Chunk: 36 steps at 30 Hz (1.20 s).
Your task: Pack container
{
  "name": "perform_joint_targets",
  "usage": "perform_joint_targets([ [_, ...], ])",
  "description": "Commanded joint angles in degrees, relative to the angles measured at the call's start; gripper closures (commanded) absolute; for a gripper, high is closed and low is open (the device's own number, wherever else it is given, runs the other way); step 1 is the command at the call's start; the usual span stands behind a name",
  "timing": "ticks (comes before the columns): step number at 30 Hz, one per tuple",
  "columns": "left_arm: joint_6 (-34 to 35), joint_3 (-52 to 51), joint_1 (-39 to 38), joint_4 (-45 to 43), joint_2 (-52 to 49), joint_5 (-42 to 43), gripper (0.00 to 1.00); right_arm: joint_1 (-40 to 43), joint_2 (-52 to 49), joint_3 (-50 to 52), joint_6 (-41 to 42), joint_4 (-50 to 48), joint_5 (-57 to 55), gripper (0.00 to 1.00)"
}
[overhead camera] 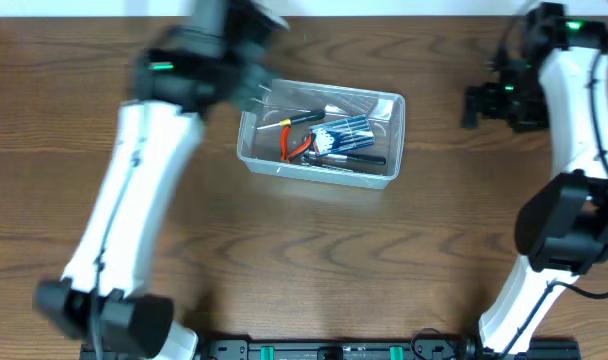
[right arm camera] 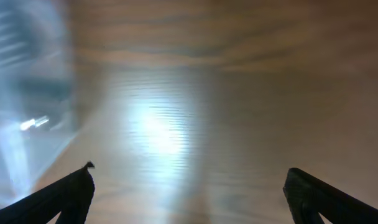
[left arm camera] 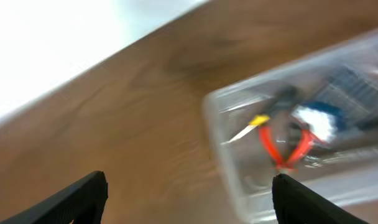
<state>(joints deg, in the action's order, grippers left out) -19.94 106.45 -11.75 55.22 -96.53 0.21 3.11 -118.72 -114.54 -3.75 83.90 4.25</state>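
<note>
The clear container (overhead camera: 316, 172) stands at the table's middle. In it lie red-handled pliers (overhead camera: 295, 146), a yellow-tipped tool (overhead camera: 285, 122), a blue pack (overhead camera: 346, 130) and a black-handled tool (overhead camera: 362, 158). My left gripper (overhead camera: 252, 88), blurred, hovers at the container's left rear corner. In the left wrist view that gripper (left arm camera: 190, 186) is open and holds nothing. The container's corner (left arm camera: 221, 106), the pliers (left arm camera: 285, 147) and the yellow-tipped tool (left arm camera: 257, 121) lie ahead of it. My right gripper (overhead camera: 477, 105) is far right of the container. The right wrist view shows it (right arm camera: 189, 180) open over bare wood, the container (right arm camera: 24, 118) at left.
The brown wooden table (overhead camera: 314, 260) ends at a pale back edge (left arm camera: 46, 50) close behind the left gripper. My two white arms rise from bases at the front left (overhead camera: 114, 320) and front right (overhead camera: 544, 250).
</note>
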Motion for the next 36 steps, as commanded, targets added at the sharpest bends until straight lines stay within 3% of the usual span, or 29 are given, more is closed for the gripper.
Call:
perform_joint_targets([
  [1, 11.1, -1.0, 7.0, 3.4, -2.1, 4.3, 0.17, -8.7, 4.8, 0.0, -5.2, 0.4, 4.8, 0.03],
  [4, 11.1, -1.9, 11.1, 6.1, -3.5, 9.2, 0.17, -14.2, 5.2, 0.0, -5.7, 0.3, 4.0, 0.17],
  [5, 11.1, -2.3, 11.9, 6.6, -4.1, 9.3, 0.17, -15.6, 5.2, 0.1, -5.7, 0.3, 4.3, 0.29],
  [6, 11.1, -2.5, 12.4, 7.2, -4.7, 9.3, 0.17, -17.2, 5.1, 0.1, -5.7, 0.4, 4.7, 0.55],
  [7, 11.1, -2.8, 12.7, 7.4, -5.4, 9.3, 0.17, -18.4, 5.1, 0.1, -5.7, 0.5, 4.8, 0.71],
  [8, 11.0, -3.1, 12.8, 7.6, -6.2, 9.2, 0.17, -19.5, 5.1, 0.1, -5.7, 0.5, 4.7, 0.76],
  [9, 11.0, -3.3, 12.8, 7.7, -7.0, 9.2, 0.17, -20.6, 5.1, 0.1, -5.7, 0.6, 4.6, 0.91],
  [10, 11.0, -3.5, 12.8, 7.8, -7.8, 9.3, 0.17, -21.4, 5.1, 0.1, -5.6, 0.8, 4.7, 0.99],
  [18, 11.1, -3.7, 12.6, 7.7, -14.7, 9.3, 0.17, -28.3, 5.1, 0.3, -8.6, 2.5, 5.9, 0.99],
  [24, 11.5, -3.7, 12.4, 8.0, -18.2, 9.9, 0.18, -29.0, 5.1, 5.0, -10.9, 0.9, 6.1, 0.99],
  [36, 11.5, -3.7, 11.3, 7.6, -19.1, 9.9, 0.18, -32.3, 5.1, 11.3, -13.0, 0.5, 8.0, 0.99],
])
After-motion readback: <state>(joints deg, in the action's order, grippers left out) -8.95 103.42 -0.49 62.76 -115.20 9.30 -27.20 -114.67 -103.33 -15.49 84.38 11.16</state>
